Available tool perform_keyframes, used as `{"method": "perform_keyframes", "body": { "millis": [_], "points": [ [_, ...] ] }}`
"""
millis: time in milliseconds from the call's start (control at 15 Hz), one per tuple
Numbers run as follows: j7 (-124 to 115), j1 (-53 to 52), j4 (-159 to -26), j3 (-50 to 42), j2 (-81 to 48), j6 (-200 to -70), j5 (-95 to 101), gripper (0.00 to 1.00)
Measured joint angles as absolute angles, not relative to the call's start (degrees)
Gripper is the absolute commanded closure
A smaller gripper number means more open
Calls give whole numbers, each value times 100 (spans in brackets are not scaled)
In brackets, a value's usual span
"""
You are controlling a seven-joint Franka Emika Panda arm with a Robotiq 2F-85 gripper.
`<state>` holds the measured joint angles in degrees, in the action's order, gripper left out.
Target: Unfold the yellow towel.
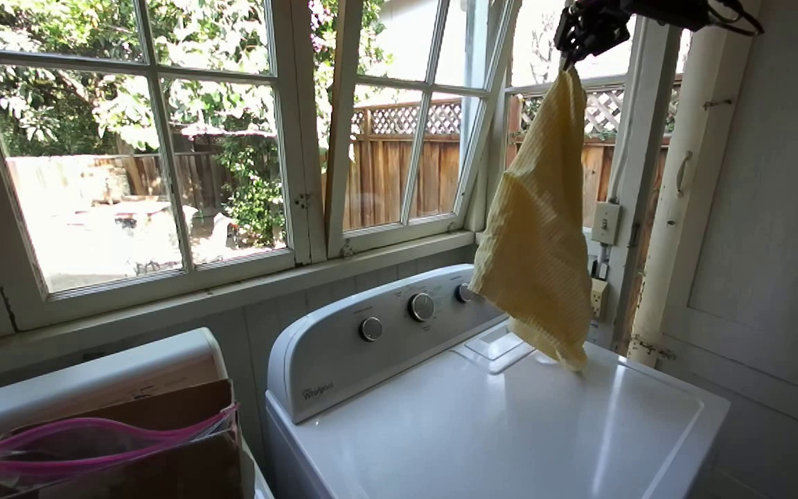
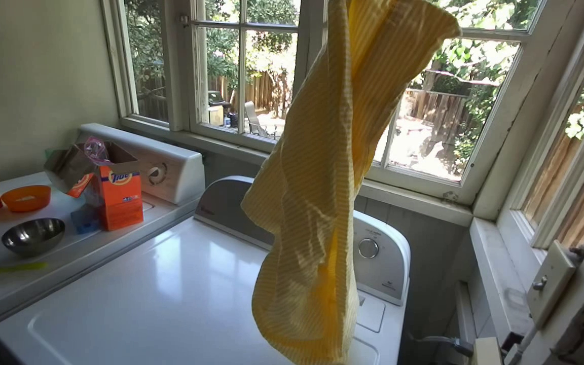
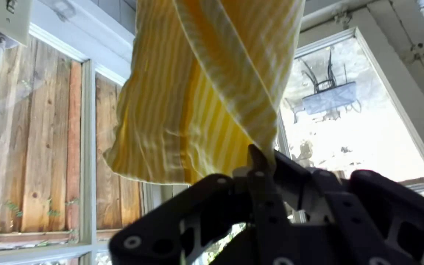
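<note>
As the gripper (image 1: 566, 64) pinches it, the towel (image 1: 544, 215) hangs lengthwise downward.

Fingers (image 3: 288, 167) pinch striped yellow towel (image 3: 215, 106); wooden fence (image 3: 42, 147) beyond window (image 3: 88, 154).

Backlit scene, windows overexposed

Daylight comes through the windows (image 1: 156, 71) behind the washer (image 1: 482, 416); garden (image 1: 253, 180) beyond partly blown out in both exterior views. Washer's glossy surface (image 2: 160, 314): pale glare patches and streaks. Beside the washer, panelling (image 1: 773, 173) dim and grey. Over the washer, yellow towel (image 2: 307, 218) mostly shaded, some folds glowing deeper yellow. Wrist view: hand (image 3: 267, 156) near-black, soft-focused; fold of the towel touching it likewise blurred; sunlit ground (image 3: 363, 138) burnt white.
</note>
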<state>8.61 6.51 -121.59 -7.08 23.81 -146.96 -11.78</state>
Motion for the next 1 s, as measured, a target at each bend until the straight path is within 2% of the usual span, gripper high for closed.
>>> {"method": "perform_keyframes", "body": {
  "millis": [333, 600, 800, 867, 1000],
  "points": [
    [1360, 120, -12319, -952, 2448, -14650, -1417, 98],
    [2668, -968, -12840, -1417, 2159, -14840, -2588, 98],
    [3928, -2013, -13054, -2154, 1868, -14893, -3704, 98],
    [4355, -2328, -13090, -2406, 1789, -14842, -4081, 93],
    [4495, -2181, -13087, -2256, 1670, -14835, -4203, 93]
  ]
}}
